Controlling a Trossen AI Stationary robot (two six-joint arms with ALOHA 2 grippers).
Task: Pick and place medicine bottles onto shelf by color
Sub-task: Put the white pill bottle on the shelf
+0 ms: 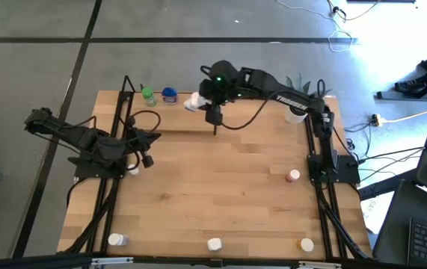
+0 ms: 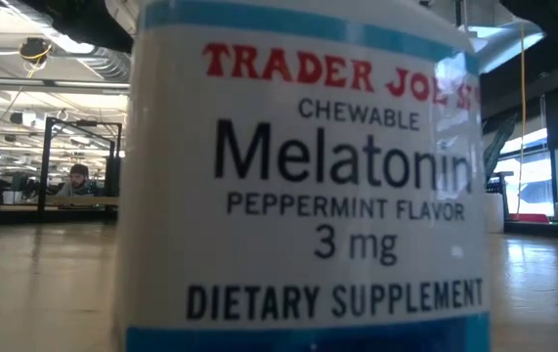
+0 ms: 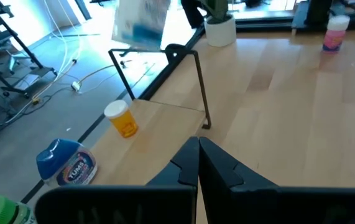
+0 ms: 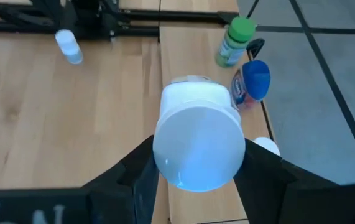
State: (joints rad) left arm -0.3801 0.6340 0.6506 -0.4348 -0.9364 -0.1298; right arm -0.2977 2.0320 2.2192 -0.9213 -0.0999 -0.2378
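My right gripper (image 1: 198, 103) is over the shelf (image 1: 258, 119) at the table's far side, shut on a white medicine bottle (image 4: 199, 146). That bottle shows blurred in the air in the left wrist view (image 3: 141, 22). On the shelf's left end stand a green bottle (image 1: 148, 96), a blue bottle (image 1: 170, 95) and an orange bottle with a white cap (image 3: 122, 119). My left gripper (image 1: 153, 136) waits shut at the shelf's near left corner, its fingers (image 3: 198, 155) together and touching nothing. My right gripper pinches the white bottle between its two fingers (image 4: 143, 168), one on each side of its wide round white end (image 4: 165, 134). That end faces back toward the wrist. The fingers slant down from the table's right. The bottle is lifted clear above the shelf board.
Loose bottles stand on the table: a white one by the left arm (image 1: 133, 170), a white-capped pink one (image 1: 294, 175) at the right, and three along the near edge (image 1: 116, 240), (image 1: 214, 244), (image 1: 306, 244). A potted plant (image 1: 297, 112) stands well past the shelf's right end. Black posts (image 3: 202, 87) frame the shelf.
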